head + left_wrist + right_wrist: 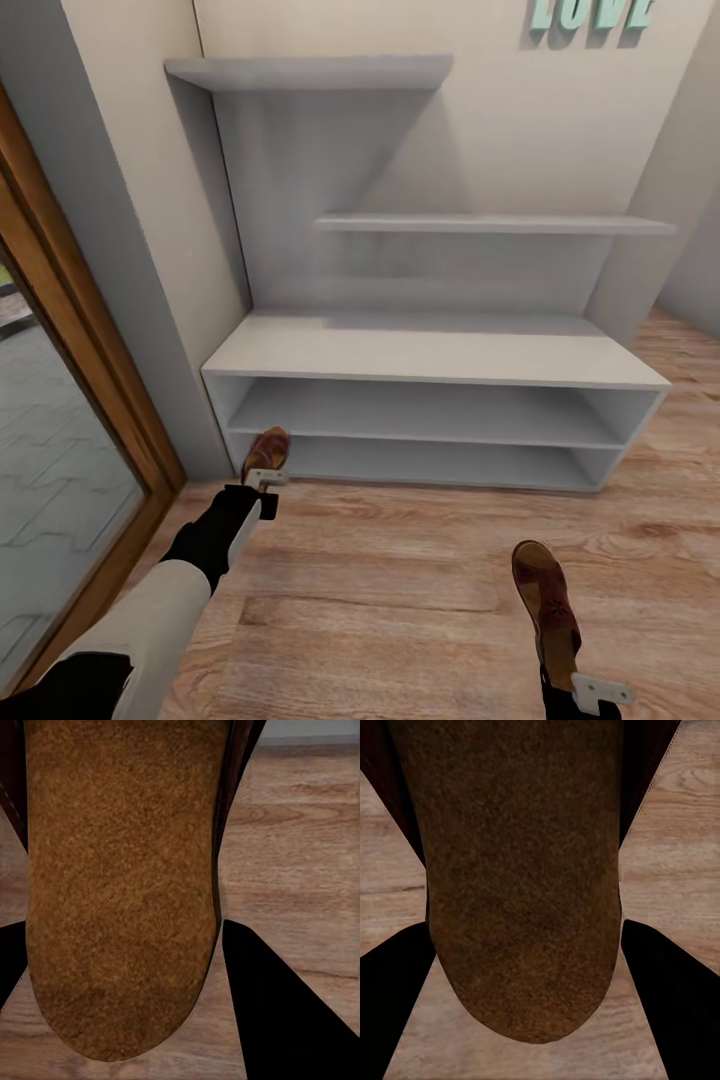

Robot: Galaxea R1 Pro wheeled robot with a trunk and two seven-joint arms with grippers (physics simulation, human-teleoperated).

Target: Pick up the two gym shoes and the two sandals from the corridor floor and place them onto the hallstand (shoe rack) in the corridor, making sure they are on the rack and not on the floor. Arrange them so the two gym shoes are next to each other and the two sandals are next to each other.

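My left gripper (262, 482) is shut on one brown sandal (266, 452), held just above the corridor floor (400, 580) at the left end of the hallstand's lowest tier. In the left wrist view its tan footbed (120, 885) sits between the black fingers (277, 1005). My right gripper (590, 690) is shut on the other sandal (545, 600), low over the floor and well in front of the white hallstand (430, 350). That sandal's footbed (521, 870) lies between the right fingers (675, 997). Both open tiers and the top board of the hallstand are bare. The gym shoes are out of view.
Two white wall shelves (310, 72) (490, 225) hang above the hallstand. A wood-framed glass door (60, 450) stands close on the left. Teal letters (590, 12) are on the wall, and a wall corner (660, 200) bounds the hallstand's right end.
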